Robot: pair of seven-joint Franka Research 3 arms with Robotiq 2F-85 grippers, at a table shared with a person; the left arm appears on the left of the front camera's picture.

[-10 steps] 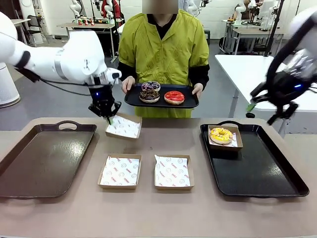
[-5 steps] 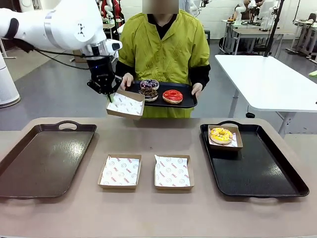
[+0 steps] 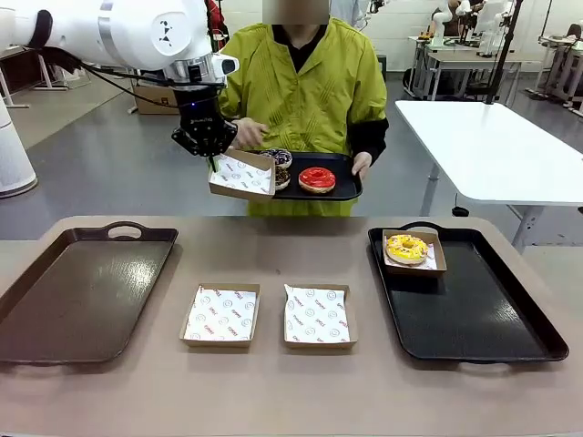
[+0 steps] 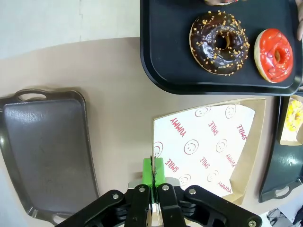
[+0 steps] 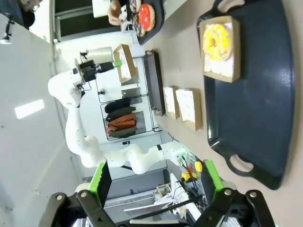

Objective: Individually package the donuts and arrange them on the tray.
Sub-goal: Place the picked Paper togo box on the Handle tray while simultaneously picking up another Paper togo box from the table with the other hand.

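A: Table (image 3: 273, 391), near edge?
B: Two empty boxes (image 3: 219, 315) side by side, mid-table.
A: Yellow donut (image 3: 406, 247)?
B: Boxed, far-left corner of right tray (image 3: 483, 319). Right gripper (image 5: 156, 176) spread wide, holding nothing.
A: Left gripper (image 3: 211, 162)?
B: Clamped on third box (image 3: 241, 175) rim, held up beside person's tray (image 3: 342, 189). On it: chocolate donut (image 4: 219, 42), red donut (image 3: 317, 178), drizzled donut (image 3: 279, 157).

Yellow donut (image 3: 406, 248), red donut (image 3: 317, 178), sprinkled donut (image 4: 219, 42), drizzled donut (image 3: 276, 156): four. Cardboard box (image 3: 220, 315): four. Tray (image 3: 82, 291): three, two at the desk's (image 3: 291, 401) side edges.
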